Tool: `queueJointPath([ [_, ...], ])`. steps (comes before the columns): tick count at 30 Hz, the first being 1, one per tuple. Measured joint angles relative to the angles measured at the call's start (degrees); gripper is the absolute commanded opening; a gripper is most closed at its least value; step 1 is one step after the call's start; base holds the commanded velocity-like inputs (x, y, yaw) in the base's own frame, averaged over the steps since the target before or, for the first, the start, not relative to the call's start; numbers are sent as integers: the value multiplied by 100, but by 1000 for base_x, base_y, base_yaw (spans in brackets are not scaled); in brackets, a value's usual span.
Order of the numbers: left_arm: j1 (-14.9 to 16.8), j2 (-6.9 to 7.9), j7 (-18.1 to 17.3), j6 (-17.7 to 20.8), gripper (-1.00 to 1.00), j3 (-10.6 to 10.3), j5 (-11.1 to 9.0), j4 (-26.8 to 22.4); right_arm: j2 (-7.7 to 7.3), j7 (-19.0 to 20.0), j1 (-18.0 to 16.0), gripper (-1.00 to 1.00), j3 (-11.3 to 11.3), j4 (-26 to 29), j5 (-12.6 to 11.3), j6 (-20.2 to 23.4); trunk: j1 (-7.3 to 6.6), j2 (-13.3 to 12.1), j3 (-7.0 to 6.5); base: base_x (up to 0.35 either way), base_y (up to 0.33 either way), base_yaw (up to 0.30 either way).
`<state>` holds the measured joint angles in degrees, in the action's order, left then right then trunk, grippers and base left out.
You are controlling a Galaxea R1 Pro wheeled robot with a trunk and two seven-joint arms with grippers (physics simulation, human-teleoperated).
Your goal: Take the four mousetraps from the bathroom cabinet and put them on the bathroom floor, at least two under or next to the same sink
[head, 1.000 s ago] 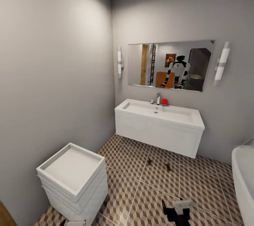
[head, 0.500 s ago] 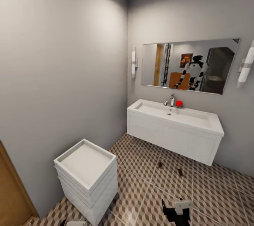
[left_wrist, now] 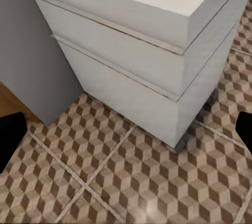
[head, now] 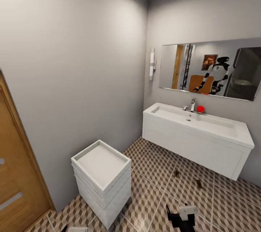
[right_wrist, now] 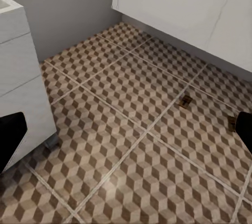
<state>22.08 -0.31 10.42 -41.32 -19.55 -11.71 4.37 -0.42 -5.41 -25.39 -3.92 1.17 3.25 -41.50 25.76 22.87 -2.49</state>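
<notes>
Two mousetraps lie on the cube-patterned bathroom floor [head: 152, 188] in front of the white sink vanity [head: 195, 145]: one [head: 176, 173] nearer the vanity's middle, the other [head: 199, 184] further right. In the right wrist view both mousetraps [right_wrist: 184, 102] [right_wrist: 231, 124] are small tan boards on the tiles, apart from each other. My right gripper [head: 180, 216] hangs low over the floor, open [right_wrist: 126, 129] and holding nothing. My left gripper [left_wrist: 126, 135] is open too, empty, facing the base of a white drawer unit [left_wrist: 136, 61]. The mirror [head: 210, 72] reflects me and an orange-brown cabinet behind me.
The white drawer unit [head: 102, 177] with a tray-like top stands against the left wall. An orange-brown door [head: 14, 174] fills the near left corner. A tap and a red object [head: 200, 108] sit on the sink. Open tiles lie between the drawer unit and the vanity.
The whole view has swung left, so the sink, mirror and drawer unit sit further right in the picture and the door has come into sight. Both grippers look unchanged.
</notes>
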Motion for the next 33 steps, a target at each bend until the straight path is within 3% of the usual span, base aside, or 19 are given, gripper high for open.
queueJointPath([
  [33, 0, -7, 0, 4, 100, 0, 0, 0, 0, 1, 0, 100, 0, 0, 0, -6, 0, 0, 0, 0, 0, 253],
])
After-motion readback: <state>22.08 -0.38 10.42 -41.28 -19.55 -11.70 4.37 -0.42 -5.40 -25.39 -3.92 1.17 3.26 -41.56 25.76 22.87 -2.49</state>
